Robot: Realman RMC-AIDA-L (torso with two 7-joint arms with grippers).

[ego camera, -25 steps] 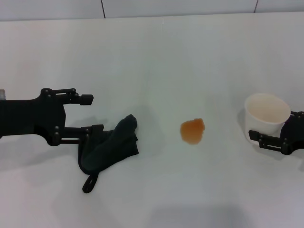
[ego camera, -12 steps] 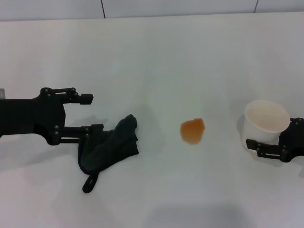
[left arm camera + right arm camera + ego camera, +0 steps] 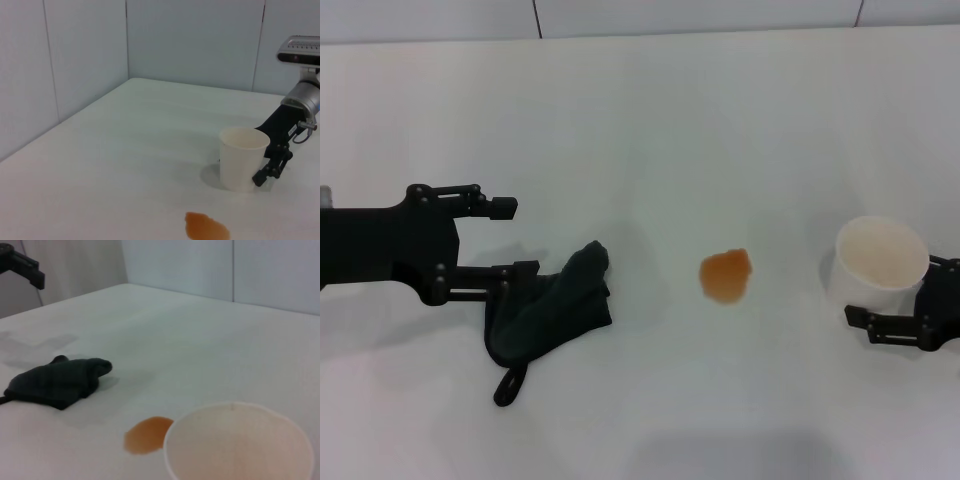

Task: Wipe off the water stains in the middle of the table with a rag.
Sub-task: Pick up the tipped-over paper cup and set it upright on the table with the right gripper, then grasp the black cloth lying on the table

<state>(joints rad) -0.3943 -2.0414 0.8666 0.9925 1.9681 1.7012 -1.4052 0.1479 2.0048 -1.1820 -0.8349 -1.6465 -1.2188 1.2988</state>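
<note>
1. The table [image 3: 650,120] is a big plain white surface filling pretty much the whole head view.
2. Left gripper [image 3: 510,240] sits on the robot's left side with its jaws spread apart. The lower finger is right at the edge of the rag and the upper one is off it, so it's not clamped on anything yet.
3. The rag [image 3: 552,310] is a dark lumpy cloth lying flat on the table, loop tab pointing toward the robot, well to the left of the spill.
4. White cup [image 3: 881,260] stands upright at the far right, empty as far as I can see. The right gripper [image 3: 905,325] is just beside it on the near side; it's open.
5. The water stains [image 3: 725,275] are really one small orange-brown blot mid-table, completely untouched.

So basically nothing's wiped. Grabbing the rag, dragging it over the blot and scrubbing are all left to do.
</note>
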